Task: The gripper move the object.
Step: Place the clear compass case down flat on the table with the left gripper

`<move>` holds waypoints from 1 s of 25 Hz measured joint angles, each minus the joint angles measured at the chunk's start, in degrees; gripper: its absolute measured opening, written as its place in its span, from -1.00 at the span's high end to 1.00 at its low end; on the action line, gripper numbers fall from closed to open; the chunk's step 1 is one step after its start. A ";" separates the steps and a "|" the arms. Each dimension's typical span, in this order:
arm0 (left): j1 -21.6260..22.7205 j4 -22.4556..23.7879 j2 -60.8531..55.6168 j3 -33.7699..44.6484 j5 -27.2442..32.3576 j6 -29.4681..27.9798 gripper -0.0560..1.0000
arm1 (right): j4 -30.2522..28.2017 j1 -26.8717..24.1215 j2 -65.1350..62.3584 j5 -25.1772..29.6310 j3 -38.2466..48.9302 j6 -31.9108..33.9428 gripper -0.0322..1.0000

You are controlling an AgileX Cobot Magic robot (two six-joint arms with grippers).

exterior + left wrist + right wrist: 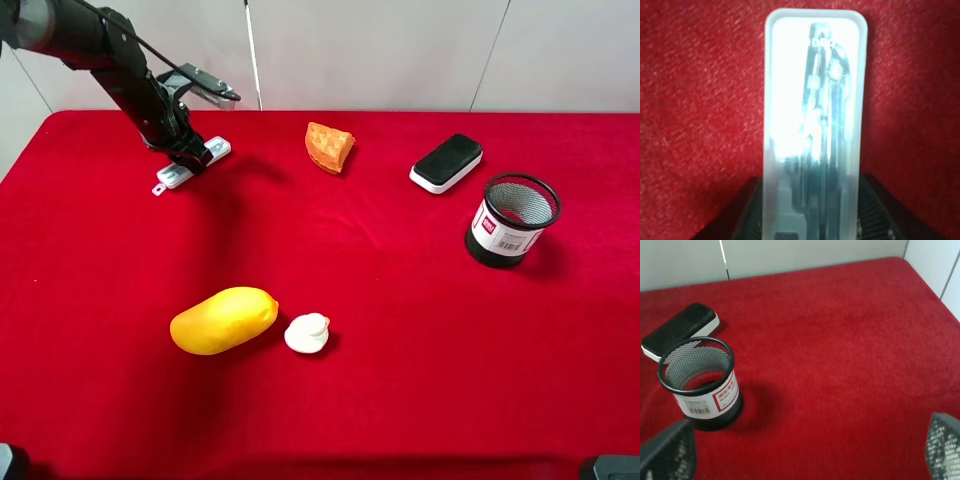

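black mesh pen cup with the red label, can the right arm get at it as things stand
Probably yes: the black mesh pen cup stands upright just ahead of the open right gripper, with only bare red cloth between them.

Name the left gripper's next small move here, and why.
Probably lift: the left gripper has its jaws flanking one end of the plastic case, which lies flat on the red cloth. Most likely they already pinch it.
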 joint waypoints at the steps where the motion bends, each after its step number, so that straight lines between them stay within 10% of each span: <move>1: -0.06 0.00 0.00 -0.64 0.66 0.00 0.13 | 0.00 0.00 0.00 0.00 0.00 0.00 -0.41; 25: -13.45 2.15 0.04 -18.34 14.89 0.24 0.13 | 0.00 0.00 0.00 -0.07 0.00 0.00 -0.41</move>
